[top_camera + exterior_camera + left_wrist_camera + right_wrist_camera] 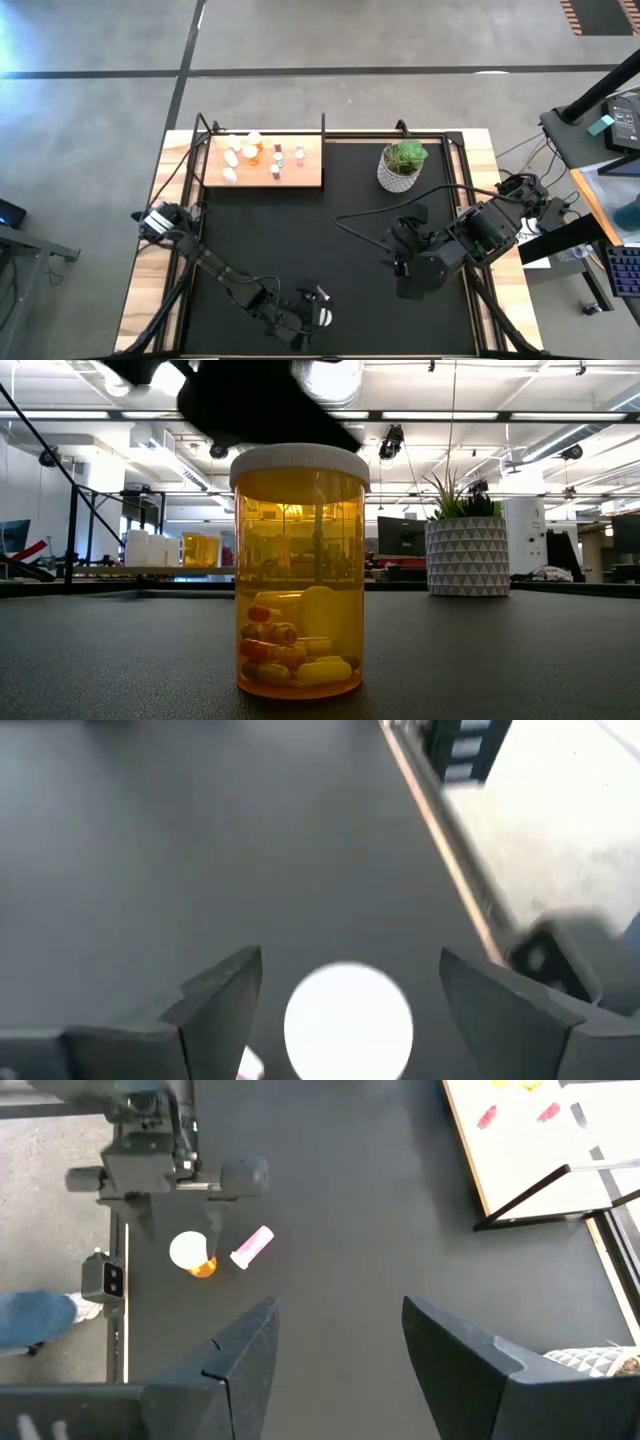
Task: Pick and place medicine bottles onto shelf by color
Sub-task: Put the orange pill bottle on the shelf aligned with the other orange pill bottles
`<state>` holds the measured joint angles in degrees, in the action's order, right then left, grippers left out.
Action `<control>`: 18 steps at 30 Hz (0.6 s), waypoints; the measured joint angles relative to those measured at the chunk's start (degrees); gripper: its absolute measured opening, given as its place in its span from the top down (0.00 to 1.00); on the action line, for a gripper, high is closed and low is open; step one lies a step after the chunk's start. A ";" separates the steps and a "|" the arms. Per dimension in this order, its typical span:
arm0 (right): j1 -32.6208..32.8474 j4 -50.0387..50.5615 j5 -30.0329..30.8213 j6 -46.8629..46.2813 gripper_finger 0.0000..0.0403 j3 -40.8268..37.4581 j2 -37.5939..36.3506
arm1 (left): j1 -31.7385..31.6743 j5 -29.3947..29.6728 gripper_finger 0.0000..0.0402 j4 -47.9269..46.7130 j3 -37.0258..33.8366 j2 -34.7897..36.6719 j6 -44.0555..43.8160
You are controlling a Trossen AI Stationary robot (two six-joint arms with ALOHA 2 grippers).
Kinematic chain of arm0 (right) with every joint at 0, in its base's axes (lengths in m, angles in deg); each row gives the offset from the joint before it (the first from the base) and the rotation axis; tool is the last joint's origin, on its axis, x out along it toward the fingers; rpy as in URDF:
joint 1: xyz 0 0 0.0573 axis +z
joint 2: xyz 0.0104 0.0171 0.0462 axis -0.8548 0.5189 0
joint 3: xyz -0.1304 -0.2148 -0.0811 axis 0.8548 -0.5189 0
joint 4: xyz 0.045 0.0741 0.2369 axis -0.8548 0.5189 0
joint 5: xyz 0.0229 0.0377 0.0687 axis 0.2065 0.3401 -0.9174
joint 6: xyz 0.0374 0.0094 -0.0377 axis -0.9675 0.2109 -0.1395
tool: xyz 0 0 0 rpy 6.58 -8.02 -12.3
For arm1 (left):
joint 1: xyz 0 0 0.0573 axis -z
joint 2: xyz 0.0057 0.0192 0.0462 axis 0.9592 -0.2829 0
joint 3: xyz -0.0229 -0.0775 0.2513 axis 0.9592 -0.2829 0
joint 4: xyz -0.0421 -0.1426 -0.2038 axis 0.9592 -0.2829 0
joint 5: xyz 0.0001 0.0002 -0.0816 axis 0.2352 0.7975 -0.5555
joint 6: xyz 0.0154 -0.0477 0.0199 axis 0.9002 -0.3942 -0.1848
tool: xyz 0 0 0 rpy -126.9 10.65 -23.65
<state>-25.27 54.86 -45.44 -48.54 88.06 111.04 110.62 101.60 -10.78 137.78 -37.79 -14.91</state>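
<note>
Orange-amber medicine bottle (300,570) w/ white cap stands upright on the black table mat (330,240) near the mat's front edge, left of centre; capsules visible inside. Left gripper (350,1010) sits directly above it, fingers (225,995) spread wide either side of the cap, not touching; nothing held. A pink bottle (251,1247) lies on its side just beside the amber one, seen in right wrist view.

Shelf (262,162), pale wooden board, lies at the mat's rear-left corner. On it: white bottles (231,158) toward its left end, orange ones (251,148) next, dark red ones (278,160) toward centre. Exact count: cannot tell.

Right gripper (335,1355) hangs over the mat's right half, well apart from all bottles, fingers open, empty.

Potted plant (402,165) in a white patterned pot stands at the rear, right of the shelf.
</note>
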 joint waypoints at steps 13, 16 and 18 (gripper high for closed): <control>-0.02 0.00 0.02 0.00 0.50 -0.02 0.00 | 0.09 0.27 0.28 -0.02 -0.46 -3.78 -1.80; -0.02 0.00 0.00 0.00 0.50 -0.02 0.00 | 0.09 0.38 0.30 0.09 -0.48 -4.00 -1.80; -0.02 0.00 0.00 0.00 0.50 -0.02 0.00 | 0.09 0.49 0.34 0.24 -0.39 -3.99 -1.79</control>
<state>-25.29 54.86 -45.44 -48.54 88.04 111.04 110.71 102.09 -10.54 137.39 -41.79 -16.70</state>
